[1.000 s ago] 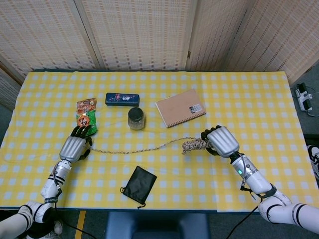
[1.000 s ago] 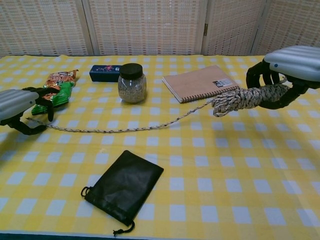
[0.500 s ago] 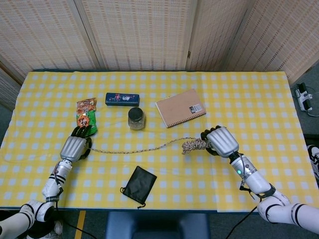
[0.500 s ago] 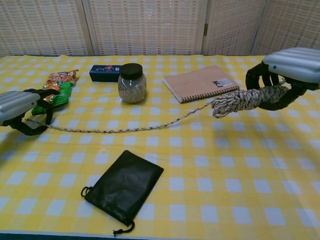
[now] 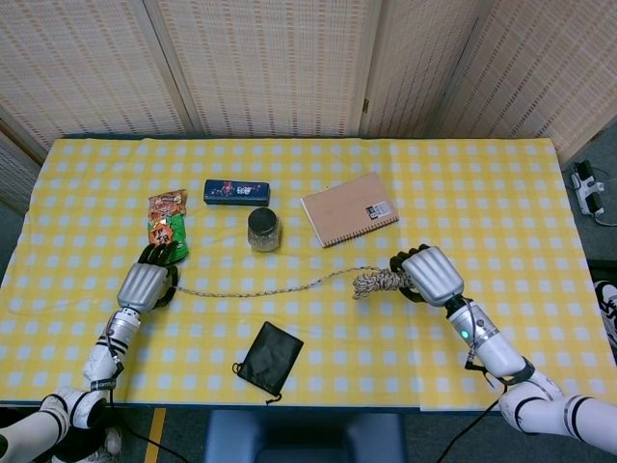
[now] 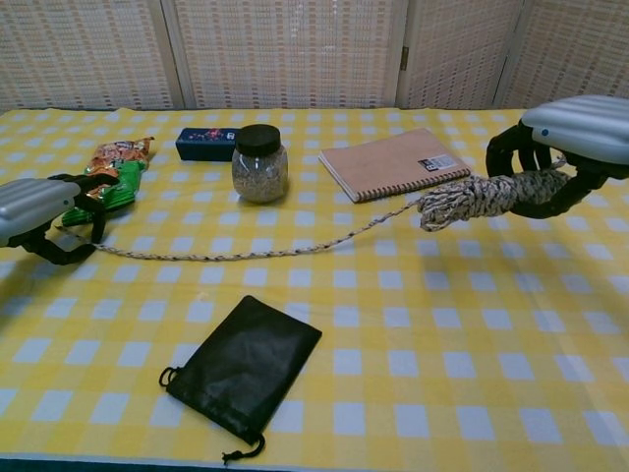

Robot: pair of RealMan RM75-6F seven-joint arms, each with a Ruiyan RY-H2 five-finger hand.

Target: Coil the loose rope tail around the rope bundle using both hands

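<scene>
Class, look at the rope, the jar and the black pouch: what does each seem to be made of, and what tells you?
Rope: braided fibre, matte; speckled weave shows.
Jar: clear glass or plastic, since the grainy contents show through; dark lid.
Black pouch: soft matte fabric, probably; it lies limp, with a drawstring.

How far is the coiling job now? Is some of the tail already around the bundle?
Done: the right hand holds the bundle up off the table, and the left hand has the far end of the tail. In hand: the tail runs stretched out between them over the cloth. Left: all the coiling; no turn of the loose tail around the bundle shows.
</scene>
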